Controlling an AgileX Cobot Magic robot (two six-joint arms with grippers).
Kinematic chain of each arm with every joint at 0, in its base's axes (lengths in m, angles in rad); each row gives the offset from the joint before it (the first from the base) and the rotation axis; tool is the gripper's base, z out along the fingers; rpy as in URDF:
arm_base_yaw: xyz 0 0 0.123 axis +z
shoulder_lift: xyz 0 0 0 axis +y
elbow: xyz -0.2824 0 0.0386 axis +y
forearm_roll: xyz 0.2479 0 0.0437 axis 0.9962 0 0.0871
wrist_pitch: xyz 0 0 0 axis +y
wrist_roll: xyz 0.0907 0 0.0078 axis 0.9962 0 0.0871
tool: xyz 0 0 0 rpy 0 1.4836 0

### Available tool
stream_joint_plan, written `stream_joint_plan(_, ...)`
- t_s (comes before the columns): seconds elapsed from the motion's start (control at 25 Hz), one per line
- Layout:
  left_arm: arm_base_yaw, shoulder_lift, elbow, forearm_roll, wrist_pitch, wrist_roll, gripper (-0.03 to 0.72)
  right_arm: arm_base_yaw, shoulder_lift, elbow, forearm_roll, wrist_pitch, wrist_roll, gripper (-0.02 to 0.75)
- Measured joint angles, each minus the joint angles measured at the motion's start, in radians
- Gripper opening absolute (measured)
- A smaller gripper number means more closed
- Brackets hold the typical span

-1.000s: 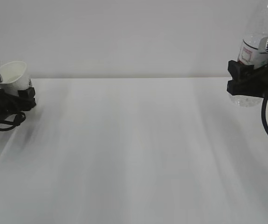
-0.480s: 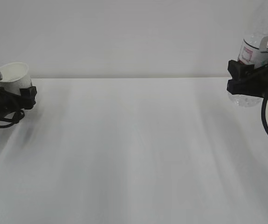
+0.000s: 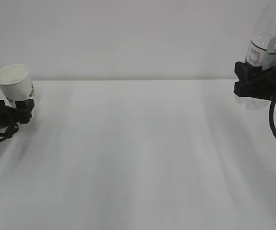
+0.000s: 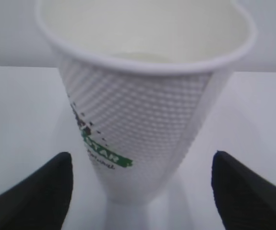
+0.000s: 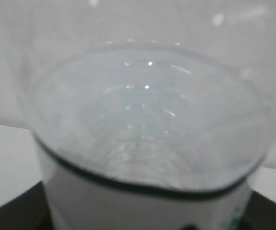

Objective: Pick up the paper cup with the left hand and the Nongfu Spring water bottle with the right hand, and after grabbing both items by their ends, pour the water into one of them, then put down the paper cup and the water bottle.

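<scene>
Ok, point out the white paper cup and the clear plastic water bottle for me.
White dimpled paper cup (image 4: 142,120): left wrist view, middle of its side wall.
Clear plastic water bottle (image 3: 258,53): exterior view, its red-and-white label.

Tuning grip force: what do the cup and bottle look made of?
Cup: likely paper, matte white, dimple-embossed wall, rolled rim, green print. Bottle: likely thin clear plastic, glossy; highlights and ribbing show through, label band near the bottom of the right wrist view.

White table bare across the centre and lower frame, paper cup at the left edge, water bottle held above the table at the upper right, wide open gap between them
</scene>
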Motion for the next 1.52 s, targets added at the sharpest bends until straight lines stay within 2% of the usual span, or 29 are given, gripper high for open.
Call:
stream_joint_plan(0.4, 0.0, -0.124, 0.18, 0.002, -0.155, 0.0, 0.627, 0.0, 0.0, 0.0, 0.0, 0.0, 0.002, 0.466)
stream_joint_plan(0.76, 0.0, -0.2, 0.339, 0.013, -0.162, 0.0, 0.599, 0.0, 0.0, 0.0, 0.0, 0.0, 0.004, 0.466)
stream_joint_plan(1.12, 0.0, -0.343, 0.396, 0.042, -0.162, 0.0, 0.591, 0.0, 0.0, 0.0, -0.002, 0.009, 0.004, 0.466)
stream_joint_plan(1.52, 0.0, -0.529, 0.401, 0.04, -0.12, 0.0, 0.59, 0.0, 0.0, 0.0, -0.002, 0.014, 0.004, 0.466)
